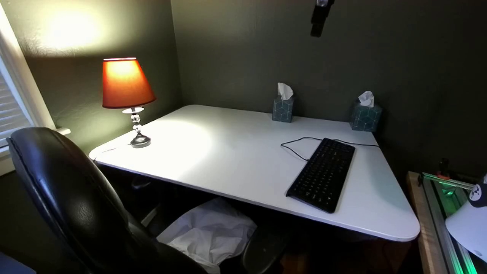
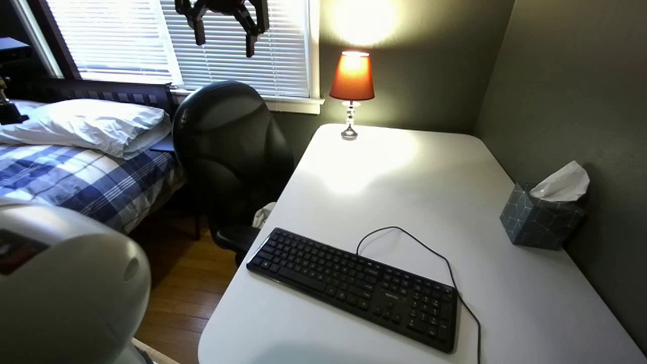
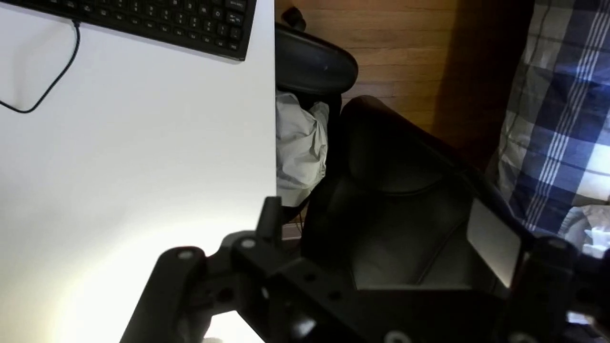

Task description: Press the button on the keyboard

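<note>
The black keyboard (image 1: 323, 173) lies flat on the white desk, near one end. It shows whole in an exterior view (image 2: 354, 288), its cable running over the desk. In the wrist view part of the keyboard (image 3: 167, 21) shows at the top left, cut by the frame edge. My gripper (image 2: 225, 43) is high above the desk, with its two fingers apart and nothing between them. It also shows at the top edge of an exterior view (image 1: 316, 29). In the wrist view the open gripper (image 3: 381, 228) points down over the chair and desk edge, away from the keyboard.
A lamp with an orange shade (image 1: 127, 83) stands at the desk's far end. Tissue boxes (image 1: 282, 109) (image 1: 366, 116) stand along the wall. A black office chair (image 2: 227, 146) is against the desk's long edge. A bed (image 2: 101, 167) is behind the chair.
</note>
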Motion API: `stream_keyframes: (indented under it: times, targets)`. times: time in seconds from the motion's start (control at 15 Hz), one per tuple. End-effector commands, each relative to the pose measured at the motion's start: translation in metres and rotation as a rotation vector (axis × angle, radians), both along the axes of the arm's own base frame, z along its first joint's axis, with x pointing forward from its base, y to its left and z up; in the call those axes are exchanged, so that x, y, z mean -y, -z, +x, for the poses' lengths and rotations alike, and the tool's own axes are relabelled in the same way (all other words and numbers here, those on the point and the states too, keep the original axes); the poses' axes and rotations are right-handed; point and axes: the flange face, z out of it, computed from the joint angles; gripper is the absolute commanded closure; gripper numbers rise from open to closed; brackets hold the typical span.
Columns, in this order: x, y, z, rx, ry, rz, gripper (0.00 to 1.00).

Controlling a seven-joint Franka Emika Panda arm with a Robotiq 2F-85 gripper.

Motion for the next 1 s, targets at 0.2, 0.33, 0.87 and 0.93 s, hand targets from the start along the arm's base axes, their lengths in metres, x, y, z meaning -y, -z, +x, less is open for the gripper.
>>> stream_keyframes:
  times: [0.2, 0.33, 0.87, 0.93]
  targets:
    - [0.018, 0.068, 0.033, -0.001, 0.061, -0.042, 0.0]
    - [0.026, 0.092, 0.038, -0.005, 0.08, -0.055, 0.0]
    - [0.065, 0.162, 0.03, -0.143, 0.245, -0.058, 0.0]
    - [0.069, 0.169, 0.027, -0.158, 0.264, -0.058, 0.0]
